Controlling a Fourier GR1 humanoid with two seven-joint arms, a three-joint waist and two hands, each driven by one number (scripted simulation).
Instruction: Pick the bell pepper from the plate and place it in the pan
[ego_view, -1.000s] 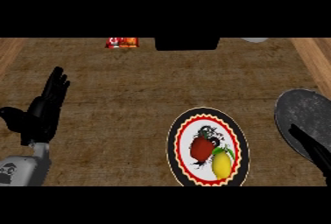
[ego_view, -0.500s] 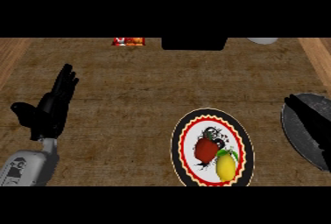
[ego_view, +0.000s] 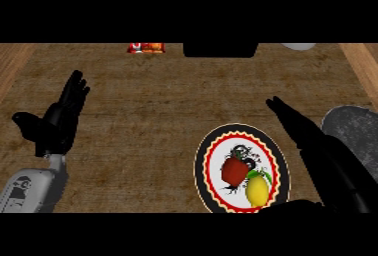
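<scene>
A round plate (ego_view: 214, 150) with a red and black patterned rim lies at lower centre-right of the counter. On it rest a red bell pepper (ego_view: 235, 171) and, just to its lower right, a yellow lemon-like fruit (ego_view: 258, 192). My right hand (ego_view: 317, 145) reaches in from the lower right with straight fingers, open, right of the plate and above its right rim, apart from the pepper. The dark grey pan (ego_view: 356, 131) sits at the right edge, partly hidden behind that hand. At the left, my left hand (ego_view: 57, 120) rests open with fingers up.
A dark box-like object (ego_view: 220, 49) stands at the back centre, a small red packet (ego_view: 145, 47) to its left and a pale object (ego_view: 298, 46) to its right. Wooden strips border the counter on both sides.
My right hand has moved left from the right edge and stretched up beside the plate, now covering part of the pan. The view has shifted slightly; the left hand stays as it was.
</scene>
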